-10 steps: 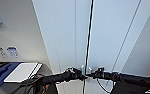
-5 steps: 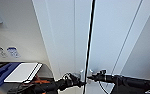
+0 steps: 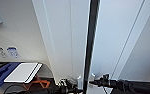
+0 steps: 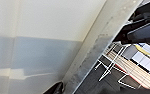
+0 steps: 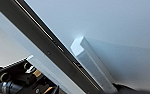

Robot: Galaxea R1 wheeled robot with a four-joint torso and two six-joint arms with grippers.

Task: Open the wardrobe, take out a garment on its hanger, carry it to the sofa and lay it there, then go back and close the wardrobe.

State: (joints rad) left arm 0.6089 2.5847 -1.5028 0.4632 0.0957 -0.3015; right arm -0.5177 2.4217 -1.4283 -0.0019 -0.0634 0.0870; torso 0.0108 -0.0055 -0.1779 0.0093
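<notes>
Wardrobe doors ajar — dark vertical gap; both tools at handles.

- The white wardrobe door is filling most of the frame.
- Its edge is running slantwise from the upper right.
- White hangers are showing at the lower right.

Tall white wardrobe with smooth, matt painted door panels; the door edge in the left wrist view looks scuffed and slightly rough. Small white vertical handle, smooth with a faint sheen, apparently plastic or lacquered. Black robot arms of matt metal or plastic. Flat white board with a smooth matt face.
</notes>
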